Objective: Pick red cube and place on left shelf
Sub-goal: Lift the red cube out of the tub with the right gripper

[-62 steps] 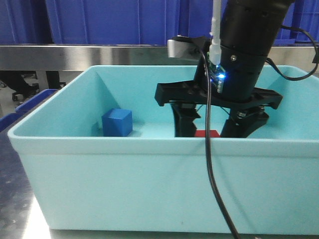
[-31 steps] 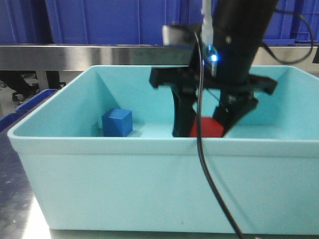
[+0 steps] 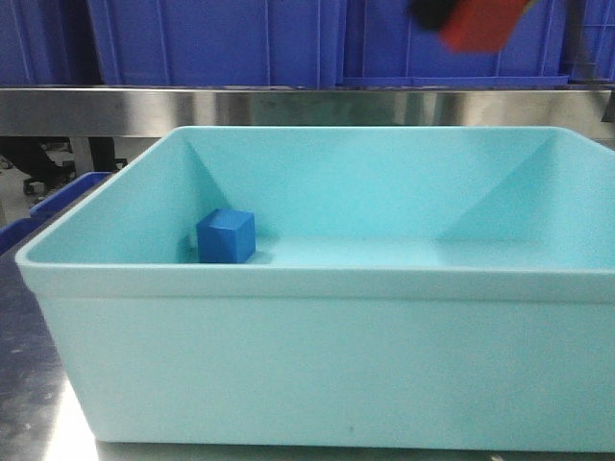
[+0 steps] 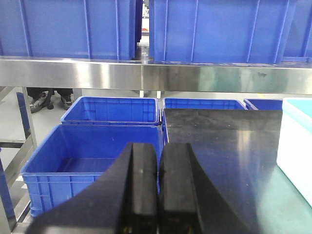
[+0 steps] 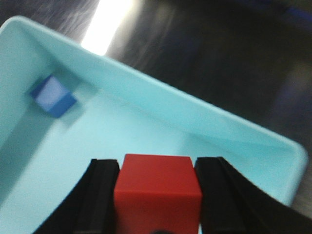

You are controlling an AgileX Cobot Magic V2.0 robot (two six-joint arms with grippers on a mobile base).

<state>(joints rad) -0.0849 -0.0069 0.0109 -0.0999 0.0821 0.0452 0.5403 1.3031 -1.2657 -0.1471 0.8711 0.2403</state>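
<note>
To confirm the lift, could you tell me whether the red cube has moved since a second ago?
Yes: the red cube rose from inside the bin to well above its rim.

Blue cube (image 3: 226, 236) on floor of pale turquoise tub (image 3: 288, 280), near its left wall; steel shelf rail (image 3: 192, 108) behind; open blue crates (image 4: 78, 156) beside dark tabletop (image 4: 219, 141).

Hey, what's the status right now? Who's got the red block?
Right gripper shut on red cube, high above teal bin. Left gripper shut, empty. Blue cube down in bin, well clear.
</note>
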